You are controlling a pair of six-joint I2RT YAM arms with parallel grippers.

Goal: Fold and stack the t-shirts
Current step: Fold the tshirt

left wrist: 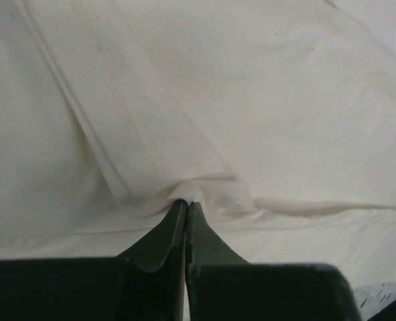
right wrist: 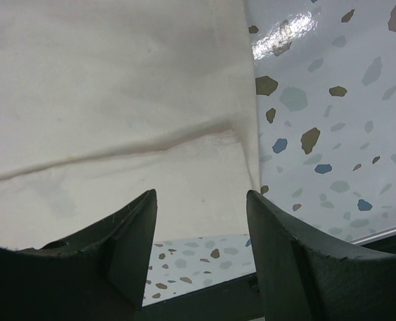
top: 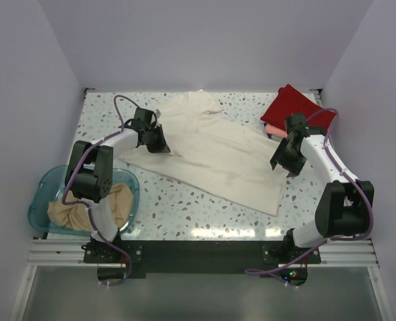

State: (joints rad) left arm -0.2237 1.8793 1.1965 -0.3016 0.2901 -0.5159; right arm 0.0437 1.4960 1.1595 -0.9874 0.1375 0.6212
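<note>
One cream-white t-shirt [top: 211, 150] edge is pinched by left gripper [left wrist: 186, 202].

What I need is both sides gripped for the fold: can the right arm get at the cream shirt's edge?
Probably yes: the right gripper hangs open right over the edge of the cream shirt, nothing between them.
</note>
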